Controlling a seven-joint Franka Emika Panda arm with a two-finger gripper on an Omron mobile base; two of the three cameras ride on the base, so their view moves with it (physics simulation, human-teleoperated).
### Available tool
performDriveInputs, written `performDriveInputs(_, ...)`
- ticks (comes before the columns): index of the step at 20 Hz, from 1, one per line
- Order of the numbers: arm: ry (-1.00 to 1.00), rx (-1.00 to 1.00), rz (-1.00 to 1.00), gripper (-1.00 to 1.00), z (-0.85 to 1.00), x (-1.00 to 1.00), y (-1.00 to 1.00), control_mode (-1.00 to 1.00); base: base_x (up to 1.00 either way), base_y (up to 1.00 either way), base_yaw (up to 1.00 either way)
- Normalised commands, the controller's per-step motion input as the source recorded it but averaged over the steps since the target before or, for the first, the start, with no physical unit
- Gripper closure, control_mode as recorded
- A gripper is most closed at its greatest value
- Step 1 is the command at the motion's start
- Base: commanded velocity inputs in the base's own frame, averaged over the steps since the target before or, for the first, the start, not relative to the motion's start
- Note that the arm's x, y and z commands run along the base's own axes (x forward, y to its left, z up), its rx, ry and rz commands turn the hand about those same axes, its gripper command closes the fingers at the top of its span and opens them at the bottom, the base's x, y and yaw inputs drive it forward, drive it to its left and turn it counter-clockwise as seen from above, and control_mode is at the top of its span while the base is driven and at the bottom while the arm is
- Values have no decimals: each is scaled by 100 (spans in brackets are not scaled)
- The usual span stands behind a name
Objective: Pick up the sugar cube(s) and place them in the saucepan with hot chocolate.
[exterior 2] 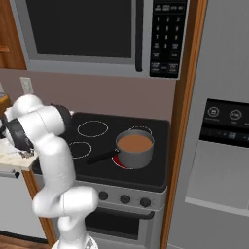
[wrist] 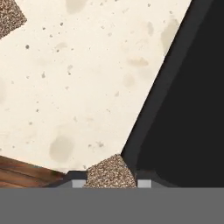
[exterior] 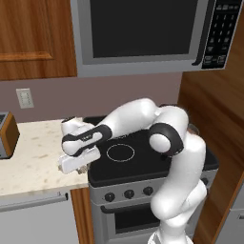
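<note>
**Speckled cube clamped at the counter edge**

Left base view: the two-finger gripper is seen low at centre left, over the beige stone countertop beside the black stove top.

Right base view: the small round grey metal saucepan of brown liquid is seen at centre.

Hand view: a brownish-tan speckled sugar cube is gripped between the fingertips at bottom centre; a second speckled cube lies upper left.

Saucepan on stove, right of countertop.
</note>
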Motion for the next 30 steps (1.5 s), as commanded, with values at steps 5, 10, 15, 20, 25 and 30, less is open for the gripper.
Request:
performDriveInputs(5, -16, 11, -37, 100, 78, -46, -87, -100, 0, 0, 0)
performDriveInputs(10, -18, 3, -37, 100, 67, -12, -97, -100, 0, 0, 0)
performDriveInputs(15, -8, 0, -33, 100, 76, 0, -90, -100, 0, 0, 0)
performDriveInputs(20, -3, 0, -32, 100, 56, 0, -96, -100, 0, 0, 0)
performDriveInputs(25, -20, -1, -24, 100, 45, 2, -94, -100, 0, 0, 0)
performDriveInputs(30, -12, -8, -9, 100, 42, 30, -80, -100, 0, 0, 0)
